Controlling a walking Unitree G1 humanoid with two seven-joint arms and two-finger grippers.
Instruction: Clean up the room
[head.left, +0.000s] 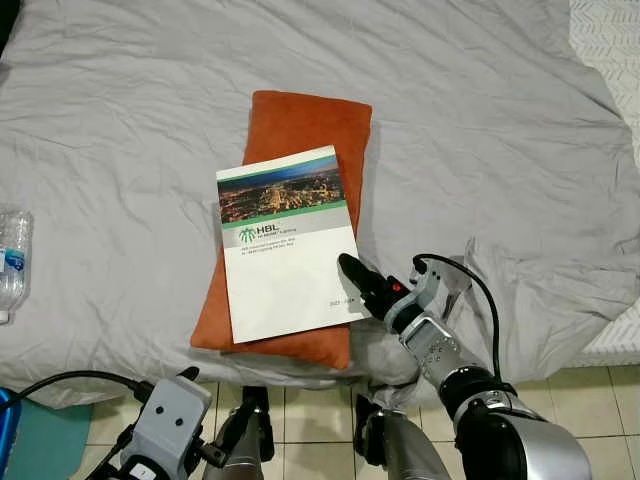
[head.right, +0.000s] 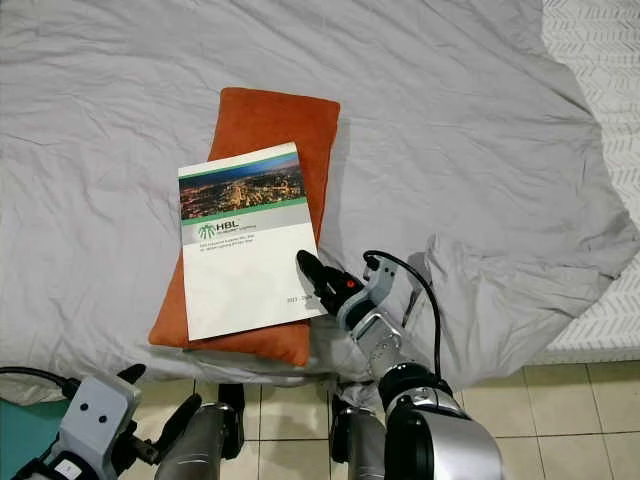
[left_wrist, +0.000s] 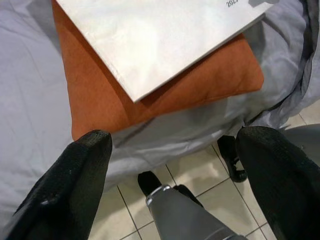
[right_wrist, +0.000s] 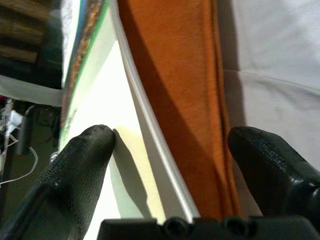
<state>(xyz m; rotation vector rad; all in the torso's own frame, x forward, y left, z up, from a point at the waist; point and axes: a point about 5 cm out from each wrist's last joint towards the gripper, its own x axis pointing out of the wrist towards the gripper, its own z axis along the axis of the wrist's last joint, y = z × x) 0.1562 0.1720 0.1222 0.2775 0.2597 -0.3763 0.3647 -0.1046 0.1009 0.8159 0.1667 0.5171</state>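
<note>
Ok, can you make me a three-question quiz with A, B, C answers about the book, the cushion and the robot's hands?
1. Where does the book lie?
A. On the floor tiles
B. On top of the cushion
C. Under the bed sheet

2. What colour is the cushion?
A. Orange
B. Blue
C. Black

3. How do the jaws of the right gripper stand?
A. Shut tight on the bottle
C. Folded away behind the robot
B. Open, at the book's edge

Answers:
1. B: the book rests on the cushion, which lies on the grey bed sheet.
2. A: orange fabric shows all around the book.
3. B: one finger sits over the white cover, the other beside the cushion, with a wide gap between.
</note>
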